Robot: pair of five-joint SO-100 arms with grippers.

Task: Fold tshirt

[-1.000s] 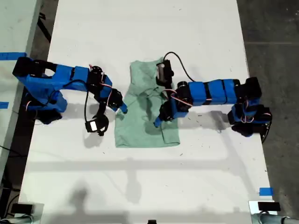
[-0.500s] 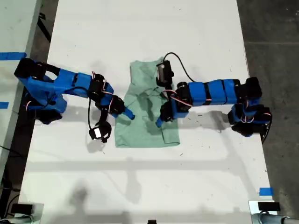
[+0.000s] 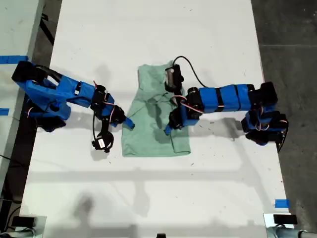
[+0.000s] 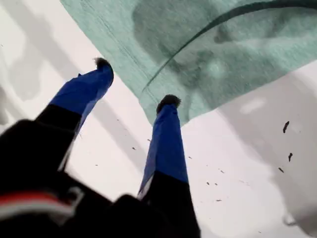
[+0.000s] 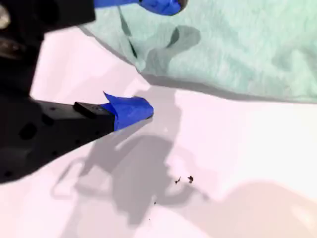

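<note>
The pale mint tshirt (image 3: 148, 136) lies wrinkled and partly folded on the white table (image 3: 158, 198). My first gripper (image 3: 167, 130), on the arm from the exterior view's right, hangs open over the tshirt's shaded middle. In the first wrist view its open jaws (image 4: 134, 82) frame a hemmed corner of the tshirt (image 4: 237, 44). My second gripper (image 3: 129, 122), on the arm from the exterior view's left, is open at the cloth's edge on that side. One fingertip (image 5: 130, 110) rests on bare table and the other (image 5: 163, 5) is over the tshirt (image 5: 247, 44).
The arm bases stand at the table's edges at the exterior view's left (image 3: 47, 106) and right (image 3: 262, 119). A blue tape mark (image 3: 281, 203) sits near the exterior view's lower right. Dark floor (image 3: 292, 29) borders the table at the exterior view's right.
My second gripper first pushed a little onto the tshirt, then drew back toward the exterior view's left to the cloth's edge. My first arm has stayed still.
</note>
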